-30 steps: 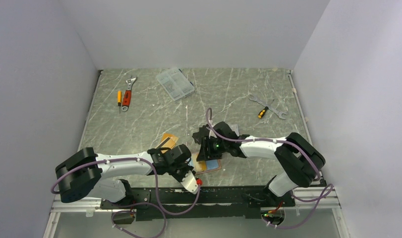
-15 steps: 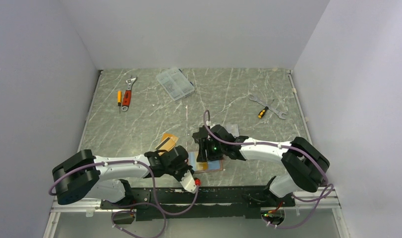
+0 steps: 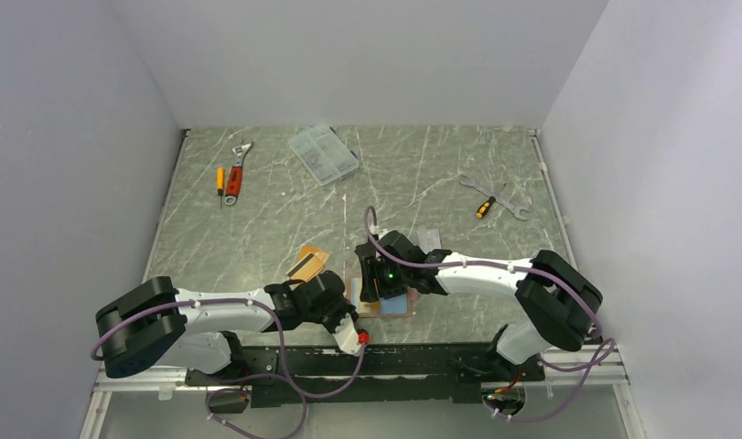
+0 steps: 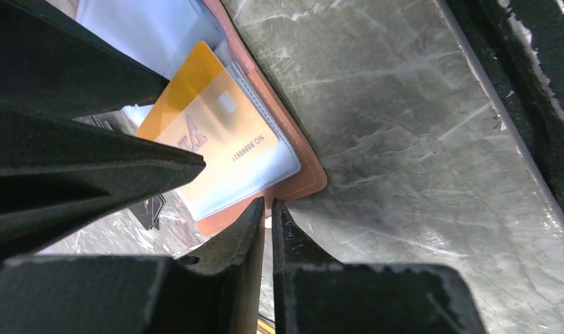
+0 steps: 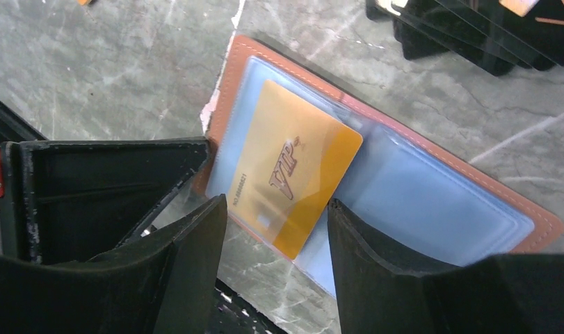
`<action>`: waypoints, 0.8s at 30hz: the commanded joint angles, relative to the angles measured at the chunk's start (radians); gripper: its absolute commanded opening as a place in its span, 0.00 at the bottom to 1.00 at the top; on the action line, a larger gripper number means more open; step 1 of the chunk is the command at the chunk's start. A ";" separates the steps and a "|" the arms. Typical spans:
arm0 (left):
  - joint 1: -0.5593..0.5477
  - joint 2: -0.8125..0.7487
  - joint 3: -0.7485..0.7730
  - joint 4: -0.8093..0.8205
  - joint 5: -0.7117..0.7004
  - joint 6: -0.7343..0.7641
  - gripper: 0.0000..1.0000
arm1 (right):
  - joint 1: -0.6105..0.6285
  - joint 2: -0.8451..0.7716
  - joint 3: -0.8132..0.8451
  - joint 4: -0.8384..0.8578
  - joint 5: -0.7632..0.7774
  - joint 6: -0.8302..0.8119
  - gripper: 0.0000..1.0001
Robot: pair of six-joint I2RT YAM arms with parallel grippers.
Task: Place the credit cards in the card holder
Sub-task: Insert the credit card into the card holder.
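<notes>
The closed, empty left gripper (image 4: 268,203) apparently steadies the open wallet (image 5: 432,202) on the desk (image 5: 91,69) while the open right gripper (image 5: 275,205) straddles the half-sleeved orange card (image 5: 293,167), likely to push it in.

Two arms (image 3: 225,313) — white links (image 3: 481,271), black joints (image 3: 138,320), purple cables (image 3: 366,229) (one green light (image 3: 379,272)).

The card holder (image 3: 397,305) lies open on the desk (image 3: 440,174), pale-blue inside facing up. The right pincer (image 3: 378,291) hangs over its left half, and the left pincer (image 3: 349,309) sits at its near-left corner. An orange card (image 3: 308,262) with a dark stripe lies just left of them.
</notes>
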 commanded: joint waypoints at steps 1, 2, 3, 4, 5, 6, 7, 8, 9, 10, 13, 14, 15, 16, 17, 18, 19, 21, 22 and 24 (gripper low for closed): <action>-0.001 -0.020 -0.013 0.082 -0.010 0.026 0.14 | 0.007 0.009 0.056 0.003 -0.051 -0.059 0.57; -0.001 -0.021 -0.016 0.087 -0.010 0.024 0.13 | 0.007 0.006 0.056 0.011 -0.073 -0.068 0.57; -0.001 -0.022 -0.019 0.092 -0.010 0.025 0.13 | 0.006 0.009 0.060 0.019 -0.095 -0.080 0.57; 0.000 -0.024 -0.019 0.094 -0.009 0.025 0.13 | 0.005 0.014 0.066 0.025 -0.117 -0.091 0.57; 0.001 -0.025 -0.021 0.097 -0.009 0.026 0.12 | 0.005 0.022 0.071 0.030 -0.143 -0.102 0.57; 0.001 -0.025 -0.022 0.101 -0.011 0.027 0.12 | 0.006 0.033 0.076 0.038 -0.159 -0.109 0.57; 0.001 -0.025 -0.024 0.102 -0.010 0.029 0.12 | 0.005 0.044 0.082 0.040 -0.174 -0.114 0.57; 0.000 -0.025 -0.025 0.103 -0.010 0.030 0.12 | 0.005 0.054 0.088 0.043 -0.185 -0.116 0.57; 0.002 -0.025 -0.025 0.103 -0.010 0.030 0.12 | 0.005 0.066 0.092 0.046 -0.193 -0.117 0.57; 0.002 -0.026 -0.026 0.100 -0.009 0.028 0.12 | 0.005 0.074 0.095 0.046 -0.200 -0.118 0.56; 0.002 -0.030 -0.033 0.100 -0.005 0.024 0.12 | -0.002 0.088 0.085 0.064 -0.217 -0.112 0.56; 0.002 -0.031 -0.036 0.099 -0.004 0.023 0.12 | -0.005 0.088 0.082 0.062 -0.218 -0.111 0.56; 0.002 -0.033 -0.038 0.097 -0.006 0.022 0.12 | -0.013 0.081 0.076 0.059 -0.215 -0.108 0.56; 0.004 -0.037 -0.040 0.093 -0.009 0.019 0.12 | -0.022 0.066 0.061 0.062 -0.218 -0.104 0.56; 0.005 -0.042 -0.040 0.090 -0.011 0.014 0.12 | -0.038 0.044 0.046 0.064 -0.219 -0.099 0.56; 0.008 -0.049 -0.040 0.082 -0.014 0.009 0.11 | -0.054 0.021 0.032 0.059 -0.222 -0.097 0.56; 0.011 -0.055 -0.041 0.075 -0.018 0.003 0.11 | -0.069 -0.007 0.019 0.057 -0.222 -0.095 0.55; 0.017 -0.068 -0.045 0.063 -0.023 -0.010 0.11 | -0.090 -0.059 -0.002 0.054 -0.226 -0.097 0.54; 0.020 -0.073 -0.049 0.059 -0.025 -0.014 0.11 | -0.097 -0.073 -0.008 0.048 -0.225 -0.100 0.53; 0.022 -0.080 -0.056 0.056 -0.028 -0.019 0.11 | -0.103 -0.076 -0.014 0.045 -0.225 -0.103 0.48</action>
